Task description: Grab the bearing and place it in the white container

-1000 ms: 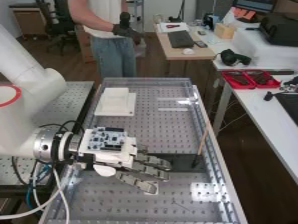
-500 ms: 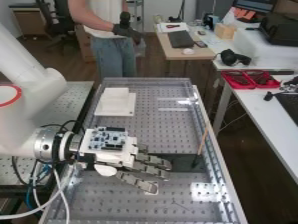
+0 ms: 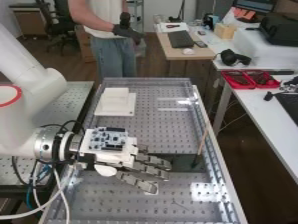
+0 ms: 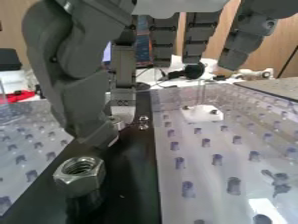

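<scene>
1. The task's bearing cannot be named for certain; the likeliest candidate is a small round metal piece (image 4: 117, 121) beside the thumb's tip, on a dark strip (image 4: 136, 170).
2. The hand (image 3: 153, 173) is open, its fingers stretched fairly straight over that strip. The thumb hangs low near the piece, probably so that a short closing move could pinch it; whether they touch cannot be told.
3. On the same strip stands a hex nut (image 4: 80, 176), its threaded hole turned upward, with small shiny parts (image 4: 143, 121) just beside the candidate. The strip probably gathers such pieces within reach; neighbours this close could be nudged by a careless grasp.
4. Off the strip, on the perforated surface (image 3: 126, 202), a low white block (image 4: 201, 114) carries small metal fittings, perhaps serving as a mount.
5. The likely white container (image 3: 115, 96) sits near the surface's far corner on the arm's side, presumably placed aside to receive the part.
6. Near the opposite long edge, a thin wooden stick (image 3: 203, 141) leans with its dark end on the strip.
</scene>
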### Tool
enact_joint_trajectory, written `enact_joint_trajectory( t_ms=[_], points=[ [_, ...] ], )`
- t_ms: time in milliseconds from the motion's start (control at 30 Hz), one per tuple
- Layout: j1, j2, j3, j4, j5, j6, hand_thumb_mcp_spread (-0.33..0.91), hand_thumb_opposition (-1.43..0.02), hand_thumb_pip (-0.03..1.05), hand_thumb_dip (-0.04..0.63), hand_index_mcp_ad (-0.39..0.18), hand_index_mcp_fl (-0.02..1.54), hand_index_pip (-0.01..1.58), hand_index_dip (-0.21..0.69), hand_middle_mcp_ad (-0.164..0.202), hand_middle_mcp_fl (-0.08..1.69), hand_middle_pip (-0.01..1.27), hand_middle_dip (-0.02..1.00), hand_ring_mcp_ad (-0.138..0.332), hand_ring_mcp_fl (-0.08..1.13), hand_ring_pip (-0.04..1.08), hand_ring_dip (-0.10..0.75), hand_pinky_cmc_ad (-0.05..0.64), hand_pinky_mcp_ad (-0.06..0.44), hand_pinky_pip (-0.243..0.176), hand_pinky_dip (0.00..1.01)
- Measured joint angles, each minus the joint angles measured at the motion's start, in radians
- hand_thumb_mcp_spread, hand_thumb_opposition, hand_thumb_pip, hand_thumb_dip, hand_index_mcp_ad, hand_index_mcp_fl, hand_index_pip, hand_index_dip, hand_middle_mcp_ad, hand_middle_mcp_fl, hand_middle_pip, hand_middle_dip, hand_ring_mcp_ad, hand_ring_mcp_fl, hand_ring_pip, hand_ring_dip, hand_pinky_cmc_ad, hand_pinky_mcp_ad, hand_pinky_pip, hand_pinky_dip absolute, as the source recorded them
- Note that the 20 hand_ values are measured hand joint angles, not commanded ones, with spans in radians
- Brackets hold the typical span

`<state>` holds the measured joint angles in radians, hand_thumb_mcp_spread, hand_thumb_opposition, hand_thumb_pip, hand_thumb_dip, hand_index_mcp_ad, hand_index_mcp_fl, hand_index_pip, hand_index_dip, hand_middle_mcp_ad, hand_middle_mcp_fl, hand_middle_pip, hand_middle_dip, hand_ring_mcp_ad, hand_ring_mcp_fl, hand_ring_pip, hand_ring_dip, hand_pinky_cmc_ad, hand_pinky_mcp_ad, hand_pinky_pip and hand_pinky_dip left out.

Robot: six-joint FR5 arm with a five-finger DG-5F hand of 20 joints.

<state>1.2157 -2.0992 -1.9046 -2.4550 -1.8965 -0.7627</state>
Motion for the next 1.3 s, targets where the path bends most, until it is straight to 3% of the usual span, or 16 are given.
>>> enact_joint_trajectory(
  t_ms=[533,733,800,1300],
  points=[
    [0.003,-0.001,-0.008,0.028,0.006,0.005,0.46,-0.89,0.57,0.328,-0.113,0.28,1.36,0.213,0.073,0.05,0.14,0.17,0.119,0.02,0.1,0.072,0.344,0.262,-0.061,0.18],
    [0.003,-0.001,-0.006,0.024,0.008,0.003,0.46,-0.89,0.56,0.314,-0.113,0.29,1.37,0.211,0.073,0.05,0.14,0.18,0.119,0.02,0.11,0.072,0.346,0.265,-0.044,0.18],
    [0.002,0.0,-0.005,0.024,0.008,0.002,0.51,-0.88,0.5,0.314,-0.113,0.31,1.37,0.211,0.073,0.1,0.14,0.18,0.115,0.02,0.1,0.072,0.346,0.265,-0.044,0.18],
    [0.007,0.033,-0.007,0.031,0.004,0.002,0.51,-0.95,0.5,0.29,-0.113,0.38,1.37,0.211,0.073,0.1,0.14,0.19,0.115,0.02,0.1,0.075,0.346,0.265,-0.026,0.18]
  ],
)
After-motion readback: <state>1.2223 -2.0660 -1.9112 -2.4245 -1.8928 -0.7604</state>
